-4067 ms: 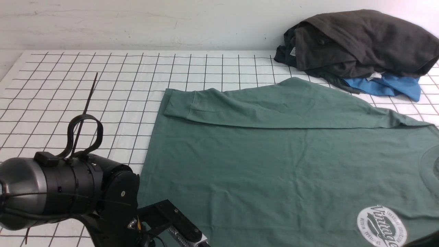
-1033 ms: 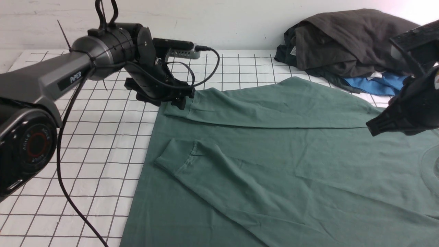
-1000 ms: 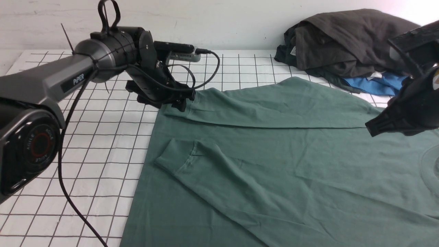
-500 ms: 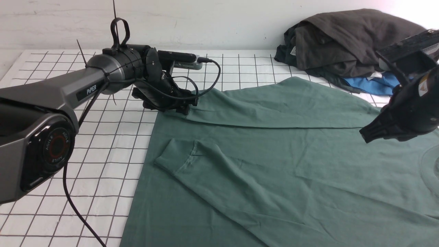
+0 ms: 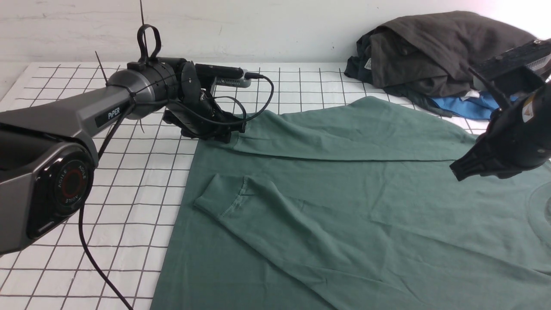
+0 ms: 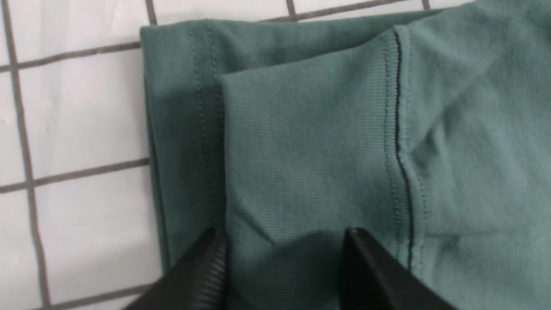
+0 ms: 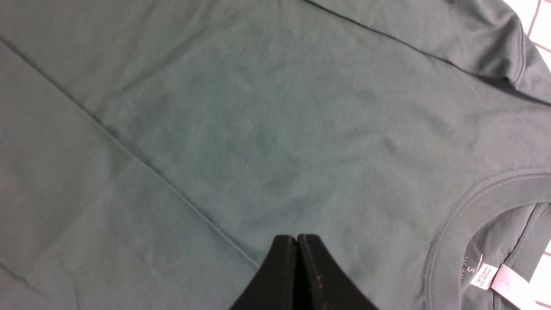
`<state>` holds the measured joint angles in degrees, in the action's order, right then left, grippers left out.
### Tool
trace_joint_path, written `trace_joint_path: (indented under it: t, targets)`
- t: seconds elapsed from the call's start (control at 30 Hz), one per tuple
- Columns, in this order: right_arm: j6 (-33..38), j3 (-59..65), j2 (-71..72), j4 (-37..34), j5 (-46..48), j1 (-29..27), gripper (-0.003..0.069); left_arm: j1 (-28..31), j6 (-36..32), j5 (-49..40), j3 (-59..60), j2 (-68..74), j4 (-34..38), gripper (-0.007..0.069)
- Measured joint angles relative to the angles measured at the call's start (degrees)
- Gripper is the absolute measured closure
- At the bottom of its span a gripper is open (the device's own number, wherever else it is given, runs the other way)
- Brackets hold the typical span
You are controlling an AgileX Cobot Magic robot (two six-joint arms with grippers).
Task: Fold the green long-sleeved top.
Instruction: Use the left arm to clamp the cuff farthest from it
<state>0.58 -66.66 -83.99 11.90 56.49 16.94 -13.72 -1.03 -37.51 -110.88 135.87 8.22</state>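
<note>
The green long-sleeved top [image 5: 344,206] lies spread on the grid-marked table, both sleeves folded across its body. Its far sleeve cuff [image 6: 301,142] sits at the top's far left corner. My left gripper [image 5: 230,134] is open and low over that cuff, its fingertips [image 6: 206,267] straddling the ribbed cuff in the left wrist view. My right gripper [image 5: 457,171] is shut and empty, hovering above the chest area near the ribbed neck [image 7: 482,202]. The near sleeve cuff [image 5: 219,193] lies on the body. The chest print is hidden.
A pile of dark grey-black garments [image 5: 443,51] with a bright blue garment [image 5: 478,107] under it sits at the far right of the table. The white grid cloth [image 5: 86,172] lies bare to the left of the top.
My left arm has come from the near left to the far sleeve cuff and lowered onto it. The near sleeve now lies across the body. My right arm has moved well toward the far side and slightly left.
</note>
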Motion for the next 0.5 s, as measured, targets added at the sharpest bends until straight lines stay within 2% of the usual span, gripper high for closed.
trace_joint_path:
  t: [0.17,0.27,0.33,0.5]
  targets:
    - [0.0,0.0,-0.3,0.0,0.0,0.0,0.0673,0.0,0.0,-1.4,0.0,-0.6,0.0,0.0512]
    - [0.0,0.0,-0.5,-0.1,0.0,0.0,0.0673,0.0,-0.2,-2.4,0.0,-1.0,0.0,0.0582]
    - [0.0,0.0,-0.5,-0.1,0.0,0.0,0.0673,0.0,-0.4,-3.2,0.0,-1.0,0.1,0.061]
    - [0.0,0.0,-0.5,-0.2,0.0,0.0,0.0673,0.0,-0.5,-5.6,0.1,-1.7,0.2,0.0622]
